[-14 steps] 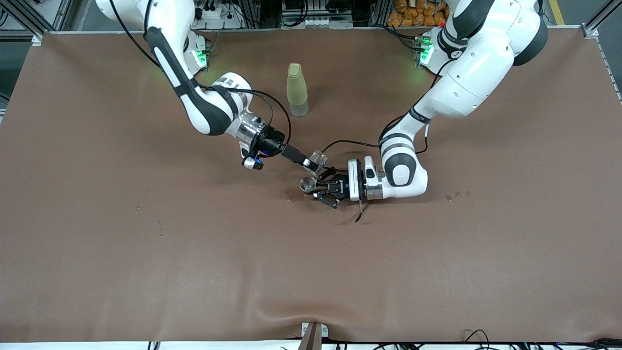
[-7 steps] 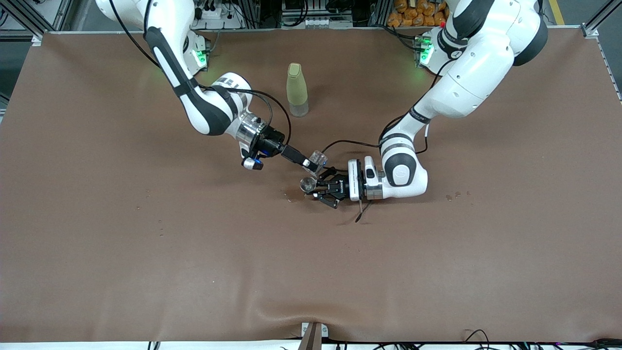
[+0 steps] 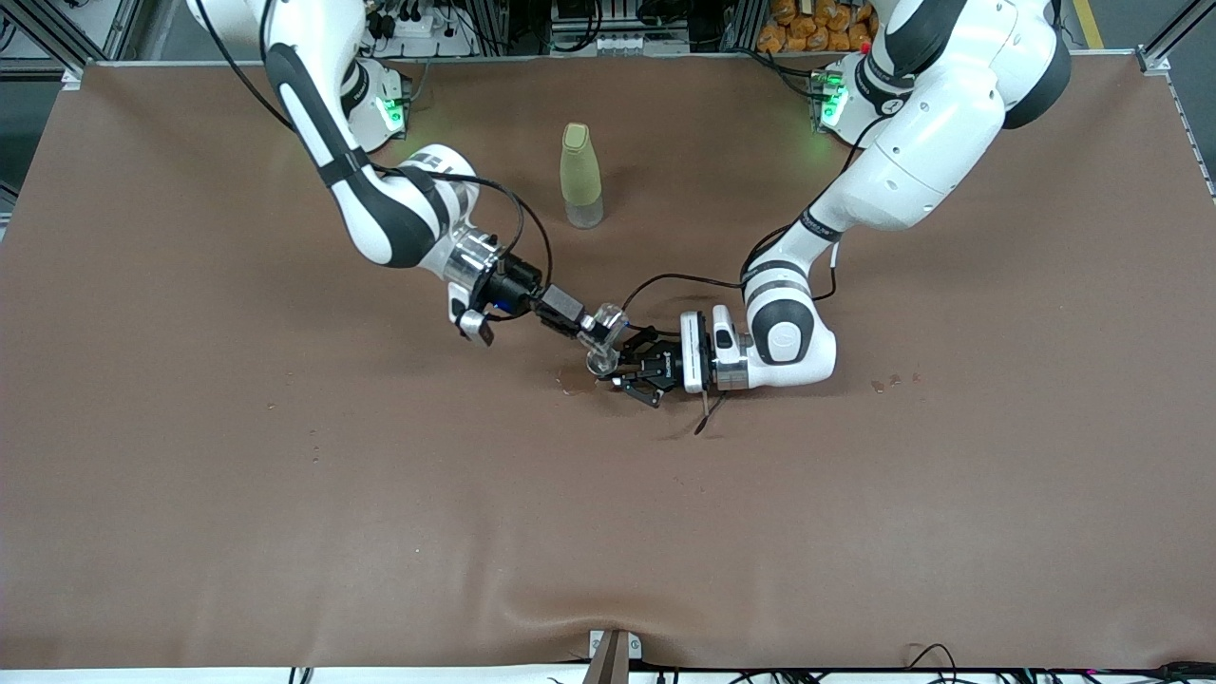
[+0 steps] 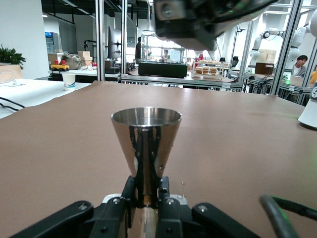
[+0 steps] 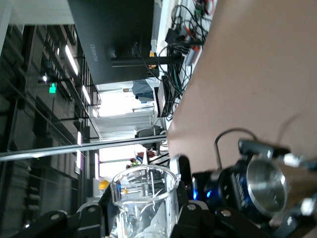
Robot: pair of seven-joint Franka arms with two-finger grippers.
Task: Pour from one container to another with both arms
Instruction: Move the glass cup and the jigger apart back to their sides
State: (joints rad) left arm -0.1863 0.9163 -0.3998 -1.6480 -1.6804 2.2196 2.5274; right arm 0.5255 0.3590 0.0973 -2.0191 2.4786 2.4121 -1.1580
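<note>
My right hand (image 3: 597, 328) is clenched on a clear cup (image 5: 143, 201) — light, slick, brittle — gripped at mid-wall. My left hand (image 3: 617, 370) clasps the steel cone (image 4: 146, 136) by its narrow waist — rigid, smooth

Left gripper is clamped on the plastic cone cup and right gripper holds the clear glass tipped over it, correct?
Not quite: the cone cup is shiny metal, not plastic, as the left wrist view shows. The rest stands: left gripper clamped on it, right gripper holding the clear glass tipped over it.

Plain brown table cover (image 3: 285, 494); a pale olive-green bottle (image 3: 580, 174); a mirror-bright steel cone cup (image 4: 146, 141) (streaked with dark reflections); a clear glass beaker (image 5: 143, 201); white arms (image 3: 912, 123) banded black.
</note>
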